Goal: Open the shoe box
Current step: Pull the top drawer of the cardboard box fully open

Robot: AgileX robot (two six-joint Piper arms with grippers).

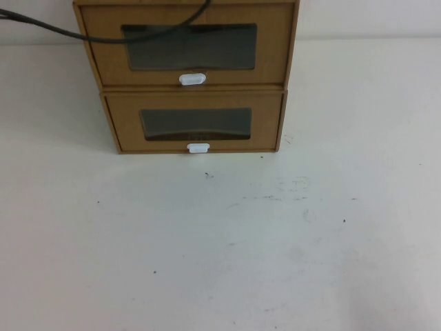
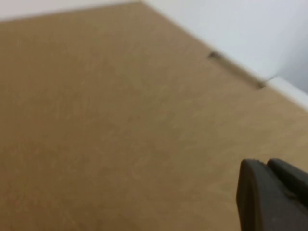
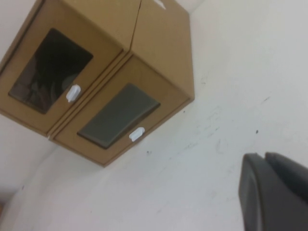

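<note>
Two brown shoe boxes stand stacked at the table's far edge, both fronts closed. The upper box (image 1: 186,41) and the lower box (image 1: 196,124) each have a dark window and a white handle, upper (image 1: 192,78) and lower (image 1: 198,147). Neither gripper shows in the high view. My right gripper (image 3: 263,156) hangs shut and empty over the white table, away from the lower box (image 3: 120,115) and its handle (image 3: 136,134). My left gripper (image 2: 266,163) is shut, close over a plain brown box surface (image 2: 120,120), holding nothing.
A dark cable (image 1: 103,36) runs across the upper box's front from the left. The white table (image 1: 220,248) stretches bare in front of the boxes, with small dark specks and scuff marks. A pale wall (image 2: 240,29) lies beyond the brown surface.
</note>
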